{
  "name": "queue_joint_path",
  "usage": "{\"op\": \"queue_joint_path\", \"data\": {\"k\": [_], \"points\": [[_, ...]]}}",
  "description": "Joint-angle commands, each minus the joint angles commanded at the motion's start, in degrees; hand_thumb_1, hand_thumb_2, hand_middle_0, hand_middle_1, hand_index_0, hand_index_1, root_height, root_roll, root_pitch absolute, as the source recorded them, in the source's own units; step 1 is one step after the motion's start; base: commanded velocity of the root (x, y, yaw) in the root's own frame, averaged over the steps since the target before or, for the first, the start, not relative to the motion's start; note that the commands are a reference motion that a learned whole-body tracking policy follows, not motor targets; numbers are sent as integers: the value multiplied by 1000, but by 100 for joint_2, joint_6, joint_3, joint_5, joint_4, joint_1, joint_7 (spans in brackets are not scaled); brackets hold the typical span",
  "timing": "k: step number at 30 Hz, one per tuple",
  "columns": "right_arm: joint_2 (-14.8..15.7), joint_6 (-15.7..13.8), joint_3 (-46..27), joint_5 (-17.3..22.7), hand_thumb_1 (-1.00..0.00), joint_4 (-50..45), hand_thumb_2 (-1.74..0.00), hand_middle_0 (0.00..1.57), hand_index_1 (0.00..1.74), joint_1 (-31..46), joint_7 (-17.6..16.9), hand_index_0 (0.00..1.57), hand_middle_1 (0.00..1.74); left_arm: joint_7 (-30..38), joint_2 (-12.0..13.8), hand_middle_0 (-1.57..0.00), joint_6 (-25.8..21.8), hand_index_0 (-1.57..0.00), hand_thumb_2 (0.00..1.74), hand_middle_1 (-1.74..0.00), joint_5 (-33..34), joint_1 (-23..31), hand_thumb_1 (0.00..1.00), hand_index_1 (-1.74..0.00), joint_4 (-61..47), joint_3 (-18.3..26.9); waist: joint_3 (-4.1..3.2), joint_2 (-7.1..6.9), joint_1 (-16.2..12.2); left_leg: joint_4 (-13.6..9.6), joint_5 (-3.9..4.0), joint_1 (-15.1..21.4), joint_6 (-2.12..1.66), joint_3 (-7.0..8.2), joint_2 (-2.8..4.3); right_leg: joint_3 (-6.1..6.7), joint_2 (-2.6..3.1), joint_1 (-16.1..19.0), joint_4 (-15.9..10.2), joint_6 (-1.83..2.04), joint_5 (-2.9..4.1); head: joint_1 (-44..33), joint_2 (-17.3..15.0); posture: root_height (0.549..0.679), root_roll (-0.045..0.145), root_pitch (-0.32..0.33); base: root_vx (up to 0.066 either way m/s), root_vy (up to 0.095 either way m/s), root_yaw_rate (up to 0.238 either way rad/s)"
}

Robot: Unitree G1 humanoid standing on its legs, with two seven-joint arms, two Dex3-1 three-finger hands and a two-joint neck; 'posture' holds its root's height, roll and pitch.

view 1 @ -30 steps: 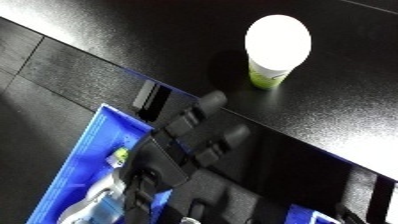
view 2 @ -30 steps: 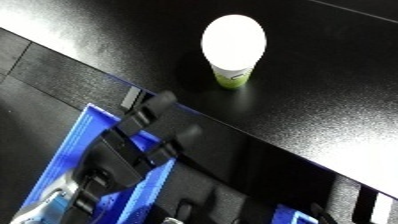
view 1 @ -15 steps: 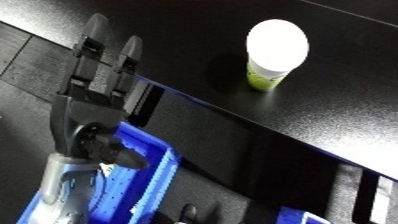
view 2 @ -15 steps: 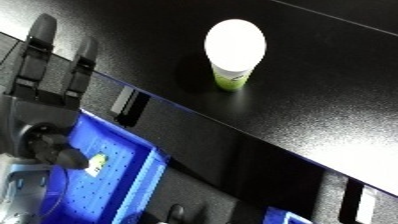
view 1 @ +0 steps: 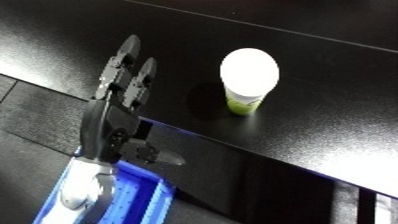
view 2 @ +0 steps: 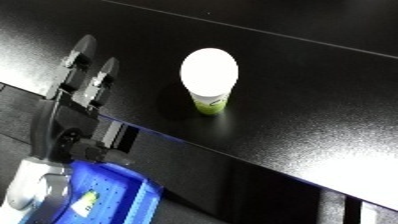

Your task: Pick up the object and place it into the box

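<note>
- A cup (view 1: 246, 82) stands upright on the black tabletop (view 1: 338, 60); its wide round white lid glares under the light, and the short body below it is green with a pale label.
- It rests near the tabletop's front edge, touched by nothing.
- A blue bin (view 2: 115, 190) sits below that front edge, to the cup's lower left and well apart from it; a small yellow-green thing lies inside.

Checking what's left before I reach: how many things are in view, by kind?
Cups with a white lid and green base, standing on the black table: 1
Blue bins below the table edge: 1
Robot hands, fingers straight: 1, the left hand
Total: 3
</note>
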Motion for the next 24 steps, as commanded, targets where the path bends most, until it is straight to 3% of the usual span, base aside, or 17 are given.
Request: {"op": "queue_joint_path", "data": {"k": [13, 24], "points": [[-11, 171, 120, -45, 0, 42, 0, 0, 0, -277, -44, 0, 0, 462, 80, 0, 453, 0, 0, 0, 169, -896, 0, 0, 1001, -599, 55, -36, -281, 40, 18, -38, 6, 142, 88, 117, 60, -166, -7, 50, 109, -195, 7, 634, 17, -56, -12, 2, -72], [-7, 252, 187, 11, 0, 0, 0, 0, 0, -443, -98, 0, 0, 555, 7, 0, 590, 0, 0, 0, 277, -1486, 0, 0, 1803, -980, 132, -97, -470, 193, -38, -172, 30, 231, 139, 184, 101, -364, 44, 83, 167, -272, 122, 631, 17, -47, -14, -9, -69]]}}
